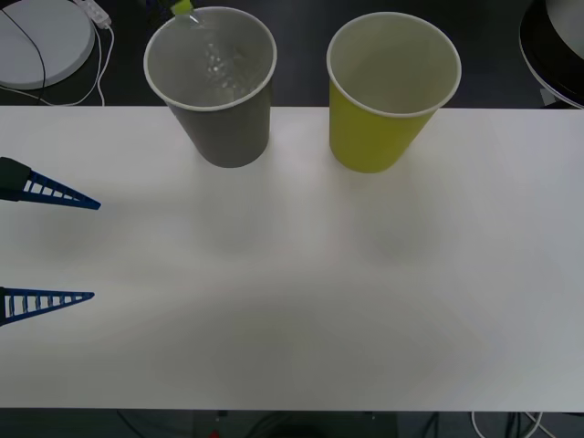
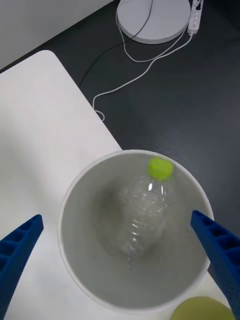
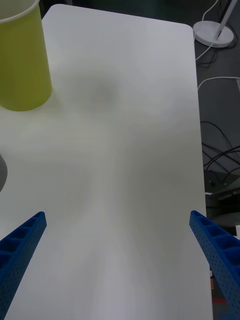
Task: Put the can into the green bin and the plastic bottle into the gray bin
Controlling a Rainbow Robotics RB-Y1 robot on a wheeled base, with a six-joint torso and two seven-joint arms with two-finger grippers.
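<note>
Bottle step looks complete: plastic bottle (image 2: 142, 212) lies inside the gray bin (image 1: 228, 137), green cap up against the wall. Right gripper (image 2: 120, 250) hangs directly above that bin, fingers spread wide, holding nothing. Left gripper (image 1: 55, 246) at the desk (image 1: 301, 301) edge, fingers wide apart, empty. Green bin (image 1: 379, 137) appears empty. Judged next: find the can, take it to the green bin.

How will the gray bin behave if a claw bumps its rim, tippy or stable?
Probably tippy: the gray bin is tall and tapers to a narrow base. Likely light, looking like thin paper holding only the small plastic bottle. On the smooth white table it may slide before toppling.
</note>
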